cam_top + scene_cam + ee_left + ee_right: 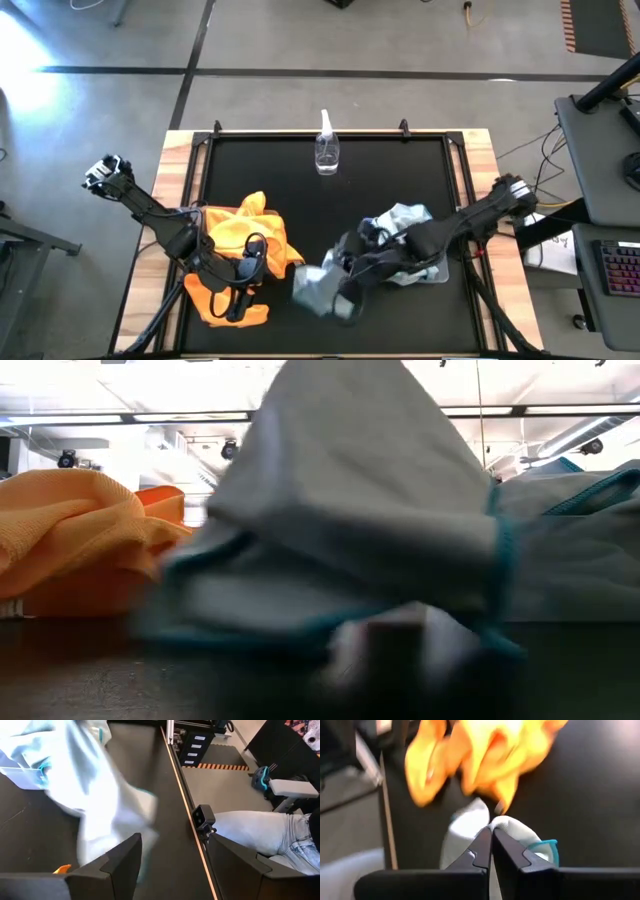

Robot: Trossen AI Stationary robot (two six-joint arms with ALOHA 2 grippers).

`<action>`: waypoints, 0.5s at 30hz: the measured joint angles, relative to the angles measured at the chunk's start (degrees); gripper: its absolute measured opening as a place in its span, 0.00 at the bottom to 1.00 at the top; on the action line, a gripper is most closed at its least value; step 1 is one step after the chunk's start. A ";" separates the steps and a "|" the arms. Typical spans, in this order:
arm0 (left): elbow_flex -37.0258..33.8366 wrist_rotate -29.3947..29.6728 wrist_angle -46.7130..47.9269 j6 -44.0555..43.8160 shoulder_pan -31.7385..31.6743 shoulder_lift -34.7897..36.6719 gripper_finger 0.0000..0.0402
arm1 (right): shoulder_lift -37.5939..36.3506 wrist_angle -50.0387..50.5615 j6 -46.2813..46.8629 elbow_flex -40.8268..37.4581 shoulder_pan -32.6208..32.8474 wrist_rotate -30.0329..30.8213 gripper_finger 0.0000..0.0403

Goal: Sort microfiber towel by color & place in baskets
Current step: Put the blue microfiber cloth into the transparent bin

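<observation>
- Right gripper near the counter's front middle, fingers pinching a pale blue-grey towel (teal-edged)
- Left gripper over the orange towels at front left, fingers spread
- More blue-grey towels heaped under the right arm
- Spray bottle upright at the back

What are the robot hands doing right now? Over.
Right gripper shut on blue-grey towel, mid-table. Left gripper open over orange towels. Spray bottle stands clear at the back.

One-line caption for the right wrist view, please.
Right claw shut on a pale blue-grey towel, with orange towels beyond on the dark table.
</observation>
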State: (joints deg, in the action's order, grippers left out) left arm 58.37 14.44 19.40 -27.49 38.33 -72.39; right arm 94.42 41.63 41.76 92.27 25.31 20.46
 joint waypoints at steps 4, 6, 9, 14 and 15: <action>0.00 0.00 0.00 -0.01 0.00 0.06 0.53 | -4.03 0.09 -0.87 0.00 0.06 8.74 0.02; 0.00 0.00 0.00 -0.01 0.00 0.06 0.53 | -5.68 0.15 -1.64 0.02 0.06 12.43 0.02; 0.00 0.00 0.00 -0.01 0.00 0.12 0.53 | -7.59 0.60 -1.99 0.02 0.04 16.35 0.02; 0.07 0.00 0.06 -0.01 0.00 0.17 0.53 | -10.50 5.33 -1.62 0.04 0.06 20.21 0.02; 0.07 0.00 0.07 -0.01 0.00 0.17 0.53 | -11.09 7.15 -0.76 0.04 0.06 20.27 0.02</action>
State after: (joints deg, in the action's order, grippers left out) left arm 58.43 14.44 19.46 -27.51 38.33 -72.22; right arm 83.32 48.78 41.00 92.31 25.36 40.73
